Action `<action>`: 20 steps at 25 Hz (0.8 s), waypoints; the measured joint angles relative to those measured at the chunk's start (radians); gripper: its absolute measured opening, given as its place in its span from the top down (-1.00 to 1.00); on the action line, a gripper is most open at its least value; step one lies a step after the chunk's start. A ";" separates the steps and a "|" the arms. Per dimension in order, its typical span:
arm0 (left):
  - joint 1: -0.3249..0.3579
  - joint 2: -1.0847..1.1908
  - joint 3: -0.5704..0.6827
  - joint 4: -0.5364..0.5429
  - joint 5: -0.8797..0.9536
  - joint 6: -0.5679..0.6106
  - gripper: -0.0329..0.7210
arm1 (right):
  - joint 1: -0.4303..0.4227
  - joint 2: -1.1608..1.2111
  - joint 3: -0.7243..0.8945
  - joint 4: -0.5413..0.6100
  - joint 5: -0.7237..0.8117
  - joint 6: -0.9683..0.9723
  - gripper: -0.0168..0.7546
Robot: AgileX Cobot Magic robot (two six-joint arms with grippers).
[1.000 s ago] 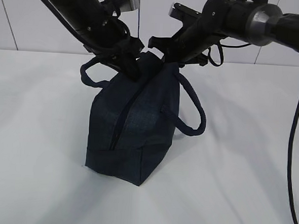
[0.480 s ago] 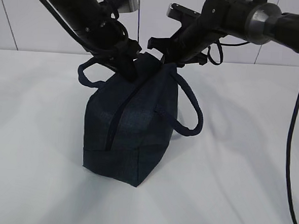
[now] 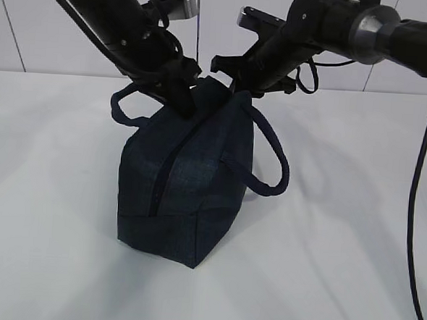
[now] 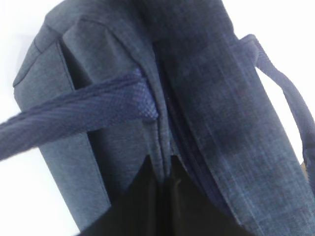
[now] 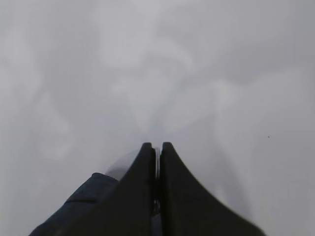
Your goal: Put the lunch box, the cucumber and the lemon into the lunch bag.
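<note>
The navy lunch bag (image 3: pixel 190 180) stands on the white table, one end facing the camera, its zipper (image 3: pixel 166 168) running as a closed dark line along the top. At the bag's far top end my left gripper (image 3: pixel 184 104) is shut, pinching a fold of bag fabric (image 4: pixel 165 147) beside the zipper. Just right of it, my right gripper (image 3: pixel 236 85) is shut on a thin silver piece (image 5: pixel 157 164), apparently the zipper pull. A corner of the bag (image 5: pixel 88 196) shows below those jaws. The lunch box, the cucumber and the lemon are out of view.
One loop handle (image 3: pixel 272 156) hangs down the bag's right side, the other (image 3: pixel 123 104) sticks out at the left. A black cable (image 3: pixel 417 216) drops along the right edge. White table (image 3: pixel 337 269) surrounds the bag; a tiled wall (image 3: pixel 32 40) stands behind.
The bag has shifted a little to the left and its right handle has swung with it. Both grippers keep their grips at the far top end.
</note>
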 joint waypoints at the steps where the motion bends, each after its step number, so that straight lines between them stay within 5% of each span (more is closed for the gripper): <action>1: 0.000 0.000 0.000 0.000 0.002 0.000 0.94 | 0.000 0.000 0.000 0.000 0.000 0.000 0.88; 17: 0.000 0.000 0.000 0.002 0.001 0.000 0.94 | 0.000 0.016 -0.022 -0.010 0.034 -0.024 0.91; 20: 0.000 0.000 0.000 0.007 0.005 -0.007 0.94 | 0.000 0.018 -0.051 -0.033 0.072 -0.029 0.67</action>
